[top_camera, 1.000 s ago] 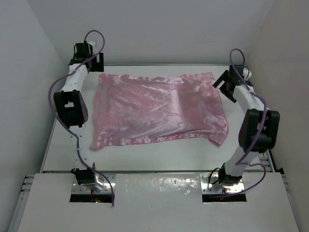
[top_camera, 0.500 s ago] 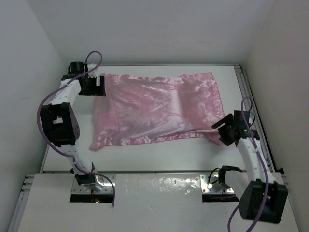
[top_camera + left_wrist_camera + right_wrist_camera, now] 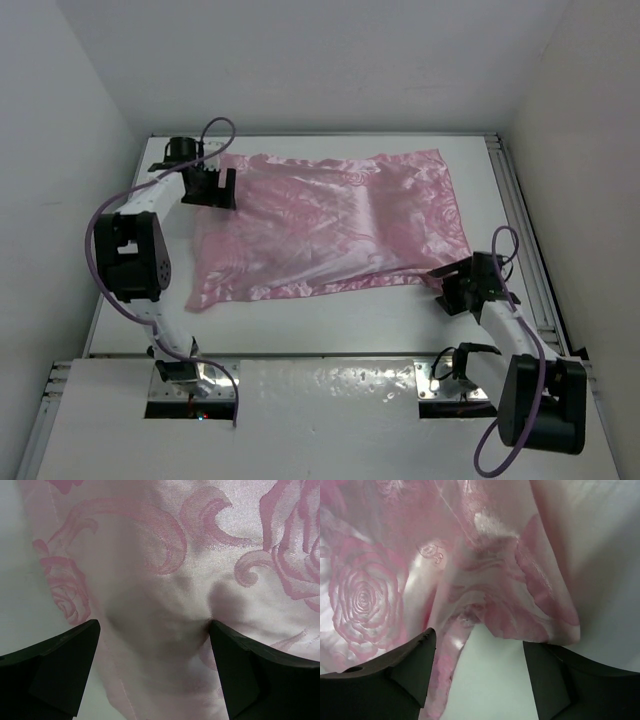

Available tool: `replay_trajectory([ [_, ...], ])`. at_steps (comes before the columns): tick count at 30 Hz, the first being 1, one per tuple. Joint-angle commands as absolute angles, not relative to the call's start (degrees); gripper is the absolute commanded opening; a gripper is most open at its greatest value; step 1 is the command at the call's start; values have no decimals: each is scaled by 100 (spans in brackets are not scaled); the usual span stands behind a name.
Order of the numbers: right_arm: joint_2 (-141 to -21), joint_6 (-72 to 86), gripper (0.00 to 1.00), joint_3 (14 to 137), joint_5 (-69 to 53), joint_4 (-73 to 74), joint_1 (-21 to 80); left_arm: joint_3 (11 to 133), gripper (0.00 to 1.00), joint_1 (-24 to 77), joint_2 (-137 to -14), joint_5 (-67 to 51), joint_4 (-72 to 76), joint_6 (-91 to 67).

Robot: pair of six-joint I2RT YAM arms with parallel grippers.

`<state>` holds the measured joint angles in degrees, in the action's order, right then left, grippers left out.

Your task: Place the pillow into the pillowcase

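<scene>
The pink pillowcase (image 3: 330,225) lies spread on the white table, bulging as if filled. The pillow is hidden; no cream fabric shows. My left gripper (image 3: 215,187) is open, low over the pillowcase's far left corner; the left wrist view shows the pink swirl cloth (image 3: 165,580) between its spread fingers (image 3: 55,665). My right gripper (image 3: 452,290) is open at the pillowcase's near right corner. In the right wrist view the loose pink corner flap (image 3: 520,605) hangs just ahead of the spread fingers (image 3: 410,670), with bare table between them.
White walls close in the table at the back and both sides. A metal rail (image 3: 525,230) runs along the table's right edge. The near table strip (image 3: 330,320) lies in front of the pillowcase.
The left gripper moved from the far left table corner onto the pillowcase's far left corner. The right arm swung from the far right down to the near right corner.
</scene>
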<state>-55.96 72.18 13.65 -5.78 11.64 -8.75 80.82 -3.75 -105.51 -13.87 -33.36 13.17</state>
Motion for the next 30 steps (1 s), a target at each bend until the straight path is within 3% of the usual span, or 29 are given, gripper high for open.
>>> replay_trajectory([
  [1, -5871, 7146, 69, 1309, -62, 781, -923, 7875, 90, -307, -10652, -1169, -2857, 1468],
  [4, -5889, 7041, 61, 1310, 175, 914, -1037, 7927, 90, -465, -10941, -985, -2795, 1450],
  [6, -5810, 7005, 42, 1248, 307, 949, -1124, 8111, 87, -562, -11213, -950, -2804, 1371],
  [7, -5783, 6987, 22, 1248, 325, 1036, -1151, 8164, 86, -562, -11302, -923, -2812, 1362],
  [9, -5669, 6909, 2, 1335, 413, 1299, -1265, 8305, 86, -563, -11461, -835, -2751, 1371],
  [16, -4949, 6267, 0, 1626, 168, 2478, -2047, 8762, 86, -580, -11856, -422, -2637, 1362],
  [24, -5642, 5494, 0, 2038, -1291, 2732, -2470, 8737, 86, -563, -11743, -589, -2681, 1292],
  [26, -5888, 5196, 24, 2336, -1660, 3091, -2470, 8649, 87, -563, -11620, -720, -2698, 1266],
  [28, -5898, 5037, 66, 2530, -1958, 3312, -2470, 8605, 87, -563, -11488, -834, -2716, 1239],
  [30, -5723, 4931, 81, 2917, -2030, 3636, -2470, 8622, 88, -563, -11400, -888, -2786, 1248],
])
